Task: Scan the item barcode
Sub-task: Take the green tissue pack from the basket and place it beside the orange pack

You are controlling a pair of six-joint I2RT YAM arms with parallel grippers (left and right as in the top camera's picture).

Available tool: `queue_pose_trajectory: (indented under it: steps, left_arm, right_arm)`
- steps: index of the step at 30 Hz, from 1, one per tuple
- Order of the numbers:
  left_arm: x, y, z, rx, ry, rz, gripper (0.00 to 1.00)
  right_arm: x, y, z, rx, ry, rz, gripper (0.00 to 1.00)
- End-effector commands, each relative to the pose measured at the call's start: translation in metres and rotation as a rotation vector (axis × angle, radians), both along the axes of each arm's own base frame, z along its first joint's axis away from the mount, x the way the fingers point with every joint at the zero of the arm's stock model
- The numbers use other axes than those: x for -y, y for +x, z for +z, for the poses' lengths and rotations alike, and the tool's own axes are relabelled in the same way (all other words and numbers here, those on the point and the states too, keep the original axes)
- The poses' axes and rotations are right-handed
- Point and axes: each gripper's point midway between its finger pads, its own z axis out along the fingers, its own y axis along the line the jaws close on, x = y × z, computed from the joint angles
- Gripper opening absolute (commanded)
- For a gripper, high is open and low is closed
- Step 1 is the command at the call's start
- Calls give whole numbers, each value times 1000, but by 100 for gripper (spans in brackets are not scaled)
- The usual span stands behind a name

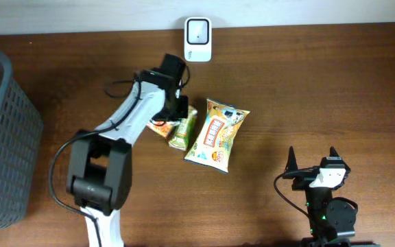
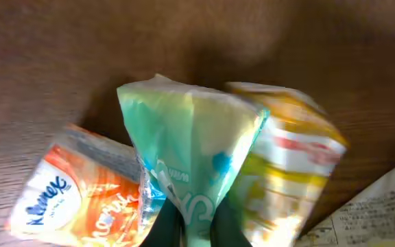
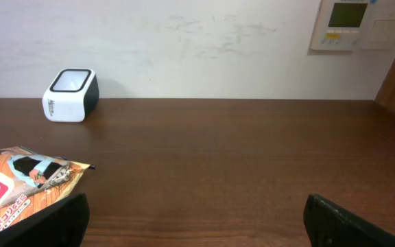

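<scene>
Counter [image 1: 321, 82] is carrying gray basket [image 1: 2, 137] at far left & snack bag [image 1: 218, 134] mid-frame. L fingers [image 2: 164, 232] are clamping tight on green packet [image 2: 190, 137], center-left, below scanner [image 1: 197, 31] at top. R fingers [image 3: 348, 223] are gaping wide w/ nothing in them, lower right.

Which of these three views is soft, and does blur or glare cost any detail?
Left wrist: blurred throughout; the green packet pinched in the left gripper and the yellow pack beside it are smeared, and only the Kleenex pack logo can be read. Overhead: sharp, evenly lit, no glare on the snack bag. Right wrist: crisp, with the scanner clearly defined.
</scene>
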Motion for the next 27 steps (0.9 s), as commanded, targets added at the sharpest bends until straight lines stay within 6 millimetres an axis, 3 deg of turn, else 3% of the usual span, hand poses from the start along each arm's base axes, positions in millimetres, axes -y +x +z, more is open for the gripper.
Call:
queue_pose_trajectory:
  steps: [1,2,3,4,6,7,8,9,10,11,12,14,16,20,23,25,27]
  left_arm:
    - [5,-6,-18,-55,-4,38,41]
    - [6,-9,-18,-61,-2,34,78]
    - [11,-13,-14,-86,-27,28,89]
    - [12,-13,-7,-92,-32,27,90]
    - [14,0,27,-61,-37,17,93]
    - [15,9,51,-26,-43,0,93]
    - [15,22,89,37,-55,-30,93]
    - [-3,38,138,130,-31,-6,94]
    - [-33,47,184,217,0,56,98]
    - [-50,49,207,253,-1,93,100]
    - [-77,48,235,299,-7,150,99]
    - [-141,37,272,351,2,286,99]
    - [-186,32,281,370,31,305,99]
    - [-227,28,280,375,116,134,100]
    - [-242,26,280,373,123,169,99]
    - [-242,26,280,373,123,169,99]
    - [-242,26,280,373,123,169,99]
  right_arm:
    - [1,0,-3,-8,-4,-6,99]
    - [1,0,-3,-9,-4,-6,99]
    - [1,0,-3,-8,-4,-6,99]
    - [1,0,-3,-8,-4,-6,99]
    - [1,0,-3,-8,-4,-6,99]
    - [1,0,-3,-8,-4,-6,99]
    - [1,0,-3,-8,-4,-6,99]
    - [1,0,-3,-8,-4,-6,99]
    - [1,0,-3,-8,-4,-6,99]
    - [1,0,-3,-8,-4,-6,99]
    - [1,0,-3,-8,-4,-6,99]
    - [1,0,-3,-8,-4,-6,99]
    - [1,0,-3,-7,-4,-6,99]
    - [1,0,-3,-8,-4,-6,99]
    - [-13,0,-2,-3,94,67,99]
    - [-21,0,19,74,192,112,99]
    - [-46,-6,46,99,194,262,99]
